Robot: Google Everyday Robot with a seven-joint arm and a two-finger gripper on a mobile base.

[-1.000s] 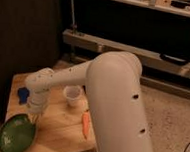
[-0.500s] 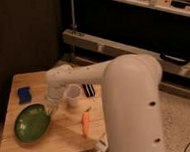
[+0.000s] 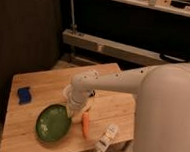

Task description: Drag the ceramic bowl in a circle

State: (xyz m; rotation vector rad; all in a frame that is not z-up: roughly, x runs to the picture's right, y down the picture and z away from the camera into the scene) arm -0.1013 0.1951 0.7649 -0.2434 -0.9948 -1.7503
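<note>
hand [image 3: 73,110] grips ceramic bowl [image 3: 52,125] rim (near table [image 3: 40,83] front edge).

One each: ceramic bowl [image 3: 51,124], carrot [image 3: 85,125], blue block [image 3: 23,95], bottle [image 3: 104,140], tool [image 3: 74,114] at bowl's rim

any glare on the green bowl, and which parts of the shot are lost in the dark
Camera view: the ceramic bowl shows no broad glare, only pale flecks; the end effector, at its rim, is well lit; the table is warmly lit; most beyond it is dark.
</note>
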